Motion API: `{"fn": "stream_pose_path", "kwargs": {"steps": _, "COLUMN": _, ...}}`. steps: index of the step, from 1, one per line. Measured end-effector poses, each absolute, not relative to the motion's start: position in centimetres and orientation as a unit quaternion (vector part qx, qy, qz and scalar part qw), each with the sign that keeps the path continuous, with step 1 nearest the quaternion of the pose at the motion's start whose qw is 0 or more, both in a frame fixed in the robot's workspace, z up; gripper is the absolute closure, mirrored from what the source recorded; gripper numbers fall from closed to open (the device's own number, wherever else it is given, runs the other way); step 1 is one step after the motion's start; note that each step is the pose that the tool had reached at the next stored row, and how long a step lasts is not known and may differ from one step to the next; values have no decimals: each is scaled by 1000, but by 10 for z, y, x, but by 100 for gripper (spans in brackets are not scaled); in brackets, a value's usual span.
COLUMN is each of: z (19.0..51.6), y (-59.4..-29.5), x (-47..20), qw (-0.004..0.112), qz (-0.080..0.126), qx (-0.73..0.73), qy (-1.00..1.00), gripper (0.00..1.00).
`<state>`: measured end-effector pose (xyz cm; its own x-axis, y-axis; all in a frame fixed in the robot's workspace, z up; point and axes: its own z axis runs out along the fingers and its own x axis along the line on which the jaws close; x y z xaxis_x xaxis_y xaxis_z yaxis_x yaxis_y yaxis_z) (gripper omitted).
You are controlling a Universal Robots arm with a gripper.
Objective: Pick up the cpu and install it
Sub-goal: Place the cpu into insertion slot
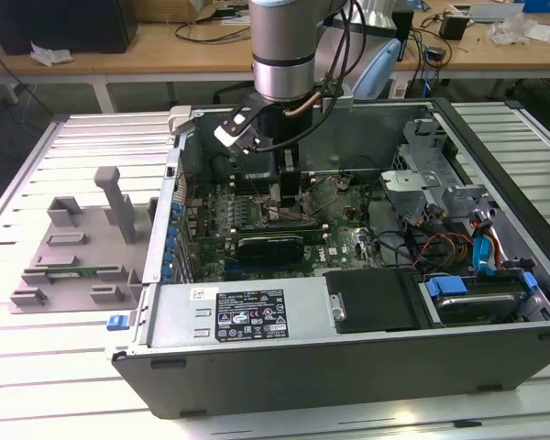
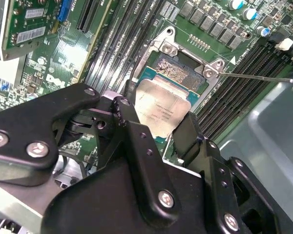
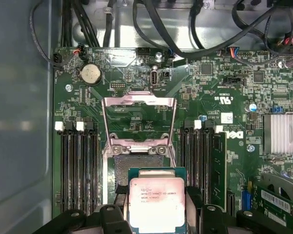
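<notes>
- Gripper [image 1: 290, 188] is down inside the open computer case [image 1: 348, 367], centre of the exterior view, over the green motherboard [image 1: 339, 243].
- Fingers [image 3: 112, 217] pinch the cpu [image 3: 157, 204] by two opposite edges, silver top facing the cameras in both wrist views.
- The cpu partly overlaps the socket [image 3: 132, 171]; cannot tell if they touch.
- Socket's metal frame [image 3: 139, 119] is flipped open.
- Grey fixture tray [image 1: 73, 247] lies on the table [image 1: 37, 367] at the exterior view's left, outside the case.
</notes>
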<state>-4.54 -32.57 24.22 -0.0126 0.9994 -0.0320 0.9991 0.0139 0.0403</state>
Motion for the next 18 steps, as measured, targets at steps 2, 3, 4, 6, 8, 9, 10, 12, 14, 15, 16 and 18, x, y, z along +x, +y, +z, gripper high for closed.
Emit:
{"fn": "stream_pose_path", "kwargs": {"steps": 2, "z": 239, "y": -326, "x": -45, "qw": 26, "qz": 4, "qx": 700, "qy": 714, "gripper": 45}}
{"fn": "stream_pose_path", "kwargs": {"steps": 3, "z": 237, "y": -326, "x": -45, "qw": 27, "qz": 4, "qx": 699, "qy": 714, "gripper": 45}}
{"fn": "stream_pose_path", "kwargs": {"steps": 4, "z": 230, "y": -326, "x": -45, "qw": 27, "qz": 4, "qx": 699, "qy": 714, "gripper": 45}}
{"fn": "stream_pose_path", "kwargs": {"steps": 6, "z": 227, "y": -325, "x": -45, "qw": 27, "qz": 4, "qx": 700, "qy": 714, "gripper": 45}}
{"fn": "stream_pose_path", "kwargs": {"steps": 8, "z": 225, "y": -325, "x": -45, "qw": 27, "qz": 4, "qx": 700, "qy": 714, "gripper": 45}}
{"fn": "stream_pose_path", "kwargs": {"steps": 9, "z": 225, "y": -324, "x": -45, "qw": 27, "qz": 4, "qx": 700, "qy": 714, "gripper": 45}}
{"fn": "stream_pose_path", "kwargs": {"steps": 10, "z": 224, "y": -323, "x": -45, "qw": 27, "qz": 4, "qx": 700, "qy": 714, "gripper": 45}}
{"fn": "stream_pose_path", "kwargs": {"steps": 12, "z": 223, "y": -320, "x": -45, "qw": 27, "qz": 4, "qx": 700, "qy": 714, "gripper": 45}}
{"fn": "stream_pose_path", "kwargs": {"steps": 14, "z": 221, "y": -318, "x": -45, "qw": 27, "qz": 4, "qx": 700, "qy": 714, "gripper": 45}}
{"fn": "stream_pose_path", "kwargs": {"steps": 15, "z": 219, "y": -318, "x": -45, "qw": 27, "qz": 4, "qx": 700, "qy": 713, "gripper": 45}}
{"fn": "stream_pose_path", "kwargs": {"steps": 16, "z": 215, "y": -318, "x": -45, "qw": 27, "qz": 4, "qx": 702, "qy": 712, "gripper": 45}}
{"fn": "stream_pose_path", "kwargs": {"steps": 18, "z": 212, "y": -318, "x": -45, "qw": 27, "qz": 4, "qx": 704, "qy": 710, "gripper": 45}}
